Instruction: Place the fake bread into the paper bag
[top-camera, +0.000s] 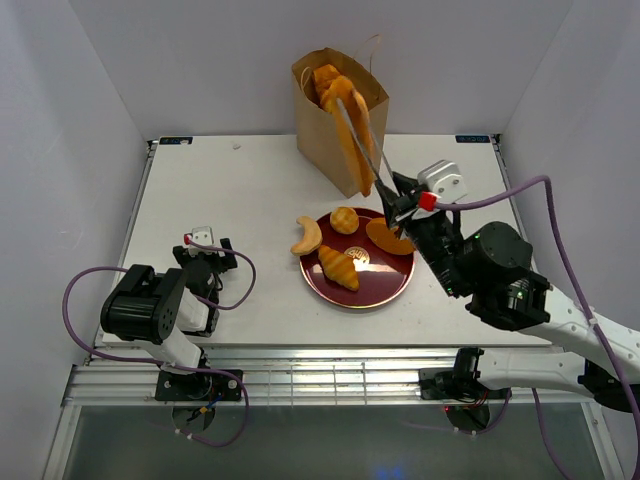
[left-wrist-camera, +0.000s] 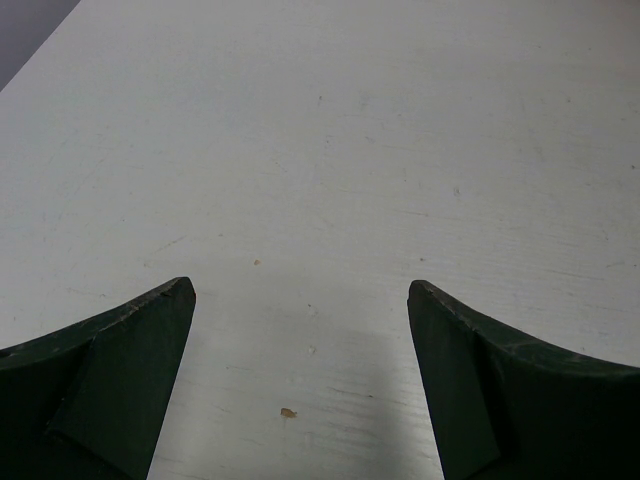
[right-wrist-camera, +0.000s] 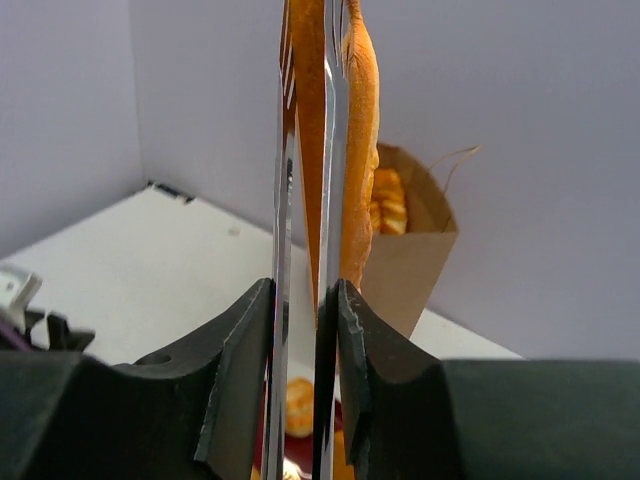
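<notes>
My right gripper (top-camera: 403, 207) (right-wrist-camera: 305, 295) is shut on a pair of metal tongs (top-camera: 362, 140) (right-wrist-camera: 283, 200). The tongs pinch a long orange baguette (top-camera: 357, 150) (right-wrist-camera: 360, 150) lengthwise, held up in the air by the paper bag (top-camera: 330, 135) (right-wrist-camera: 410, 270). Its far end lines up with the bag's mouth; whether it is inside I cannot tell. A ridged bread (right-wrist-camera: 388, 200) shows in the bag. On the dark red plate (top-camera: 385, 290) lie a croissant (top-camera: 338, 266), a round bun (top-camera: 344, 219) and an oval loaf (top-camera: 385, 237). A crescent piece (top-camera: 308, 236) lies beside the plate. My left gripper (top-camera: 205, 255) (left-wrist-camera: 300, 300) is open over bare table.
The bag stands upright at the table's far edge against the back wall. White walls close in the left, right and back sides. The left arm rests low at the near left, well away from the plate.
</notes>
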